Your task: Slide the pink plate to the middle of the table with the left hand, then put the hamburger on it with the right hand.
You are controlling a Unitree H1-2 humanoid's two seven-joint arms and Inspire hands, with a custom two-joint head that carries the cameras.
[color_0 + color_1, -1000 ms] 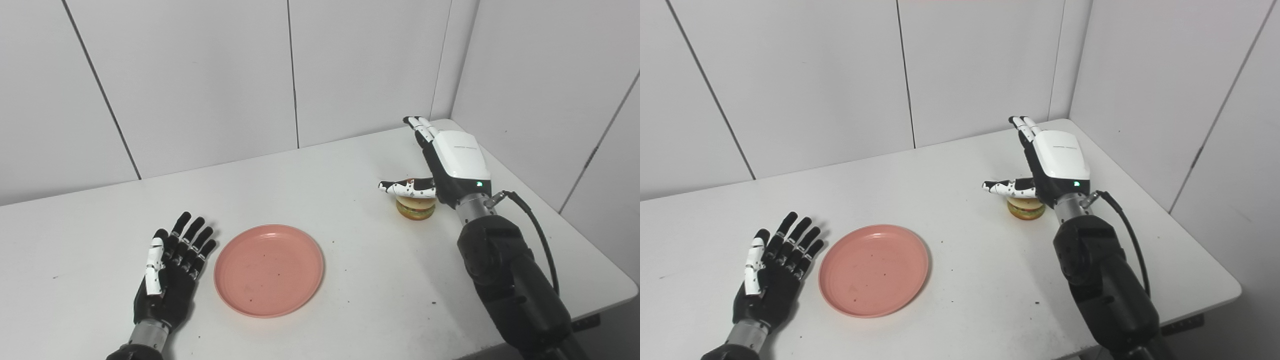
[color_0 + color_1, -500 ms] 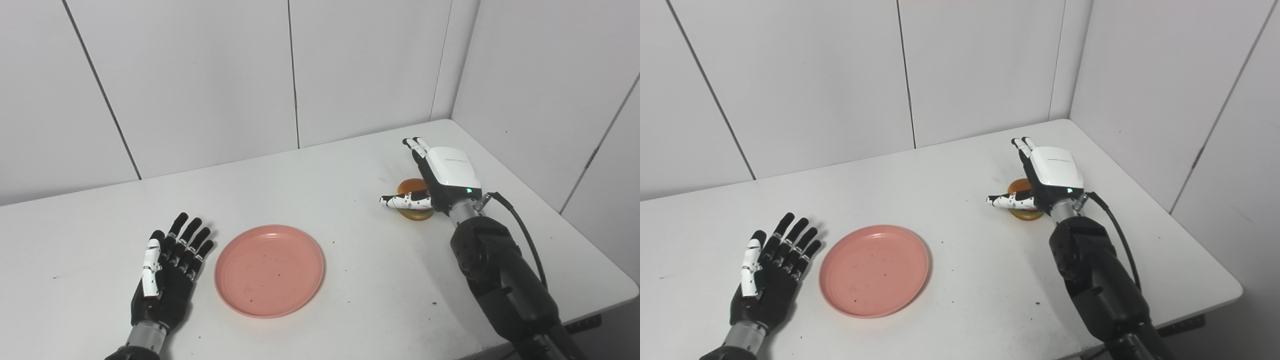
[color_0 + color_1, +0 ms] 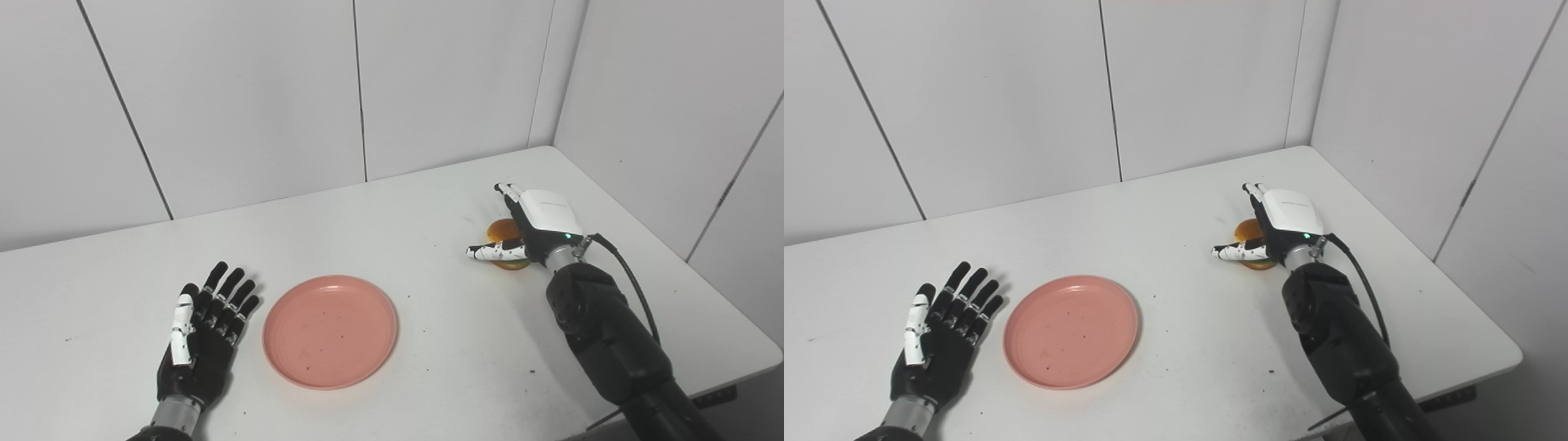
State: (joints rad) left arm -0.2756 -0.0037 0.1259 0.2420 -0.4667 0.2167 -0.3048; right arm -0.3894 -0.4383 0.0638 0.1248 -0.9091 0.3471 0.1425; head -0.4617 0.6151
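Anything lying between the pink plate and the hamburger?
Only bare table with a few dark specks lies between the pink plate and the hamburger, plain in both eye views.

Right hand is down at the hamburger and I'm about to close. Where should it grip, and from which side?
Grip the hamburger around its round edge, at the middle layers, coming from its right side as now. It sits flat on the table, low and wide. The right hand is open, thumb in front, fingers reaching past the far side; probably closing there pinches it across.
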